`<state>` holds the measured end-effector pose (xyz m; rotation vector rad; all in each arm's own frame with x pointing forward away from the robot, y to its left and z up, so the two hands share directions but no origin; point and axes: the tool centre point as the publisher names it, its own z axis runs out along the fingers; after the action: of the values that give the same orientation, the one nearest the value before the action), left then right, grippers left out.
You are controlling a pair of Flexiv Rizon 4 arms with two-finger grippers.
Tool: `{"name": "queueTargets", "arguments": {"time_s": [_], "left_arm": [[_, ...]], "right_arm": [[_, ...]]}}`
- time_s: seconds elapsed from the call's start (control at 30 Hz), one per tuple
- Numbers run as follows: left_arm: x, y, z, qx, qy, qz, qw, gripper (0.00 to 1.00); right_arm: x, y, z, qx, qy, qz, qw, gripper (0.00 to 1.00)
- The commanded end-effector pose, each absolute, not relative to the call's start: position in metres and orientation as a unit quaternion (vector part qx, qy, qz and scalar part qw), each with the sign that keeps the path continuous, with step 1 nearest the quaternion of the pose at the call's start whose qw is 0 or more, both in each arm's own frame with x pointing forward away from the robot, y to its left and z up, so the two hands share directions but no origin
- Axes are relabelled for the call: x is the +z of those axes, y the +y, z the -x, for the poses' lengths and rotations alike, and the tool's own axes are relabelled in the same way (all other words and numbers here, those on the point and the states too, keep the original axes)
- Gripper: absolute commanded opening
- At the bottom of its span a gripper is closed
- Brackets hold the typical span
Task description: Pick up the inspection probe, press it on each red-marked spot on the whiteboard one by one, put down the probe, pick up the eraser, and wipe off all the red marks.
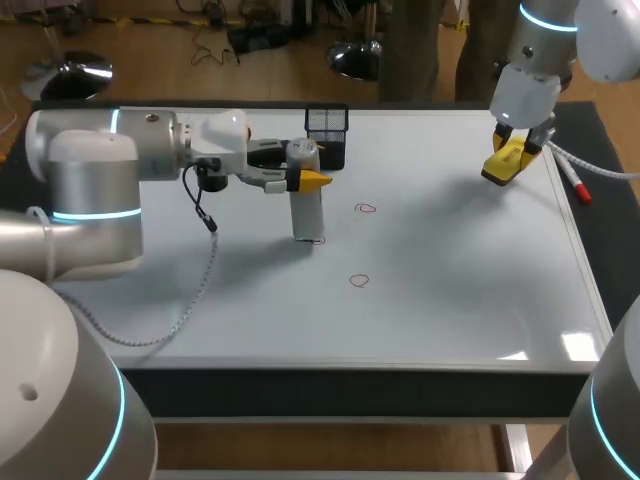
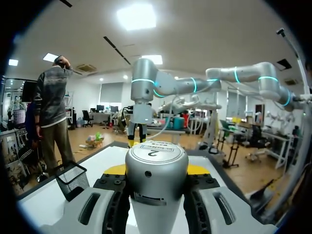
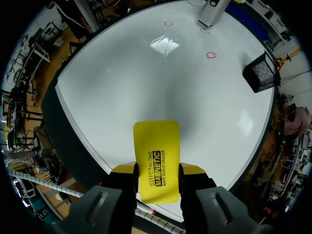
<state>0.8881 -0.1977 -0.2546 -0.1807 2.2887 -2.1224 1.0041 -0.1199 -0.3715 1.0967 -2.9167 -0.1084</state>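
1. Head view. The left gripper (image 1: pixel 305 180) is clamped on the probe (image 1: pixel 306 210), a silver cylinder, with its fingers closed on the upper part. The probe stands upright with its long axis vertical and its foot on the whiteboard (image 1: pixel 460 290). One red mark (image 1: pixel 318 240) peeks out at the foot, mostly hidden. Two red circles lie uncovered, one (image 1: pixel 366 209) just right of the probe and one (image 1: pixel 359 281) nearer the front edge. A black mesh basket (image 1: pixel 326 125) stands behind, partly covered by the gripper. The right gripper (image 1: pixel 512 155) hangs over the far right corner holding the yellow eraser (image 1: pixel 497 172). Its yellow tips are hard to separate from the eraser. A marker pen (image 1: pixel 576 184) lies by the right rim.

2. Left wrist view. The probe's round top (image 2: pixel 156 161) fills the gap between the fingers, which press on both sides. Its lower end is cut off. The basket (image 2: pixel 72 179) stands beside it.

3. Right wrist view. The fingers are shut on the eraser's (image 3: pixel 156 158) long edges. Its long axis runs straight out ahead, and it is held off the board. Far ahead the probe (image 3: pixel 210 12) is cut off at the rim.
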Motion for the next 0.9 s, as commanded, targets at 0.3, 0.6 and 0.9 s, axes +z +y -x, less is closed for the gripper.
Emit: {"name": "queueTargets", "arguments": {"time_s": [0.3, 0.6, 0.9], "left_arm": [[-0.264, -0.210, -0.894, -0.675, 0.736, 0.048, 0.001, 0.00], [-0.269, -0.215, -0.893, -0.672, 0.739, 0.038, -0.006, 0.00], [-0.274, -0.215, -0.890, -0.666, 0.746, 0.023, -0.005, 0.00]], "right_arm": [[-0.371, -0.120, -1.004, -0.033, -0.935, -0.353, 0.013, 0.00], [-0.371, -0.120, -1.004, -0.033, -0.935, -0.353, 0.013, 0.00], [-0.371, -0.120, -1.004, -0.033, -0.935, -0.353, 0.013, 0.00]]}}
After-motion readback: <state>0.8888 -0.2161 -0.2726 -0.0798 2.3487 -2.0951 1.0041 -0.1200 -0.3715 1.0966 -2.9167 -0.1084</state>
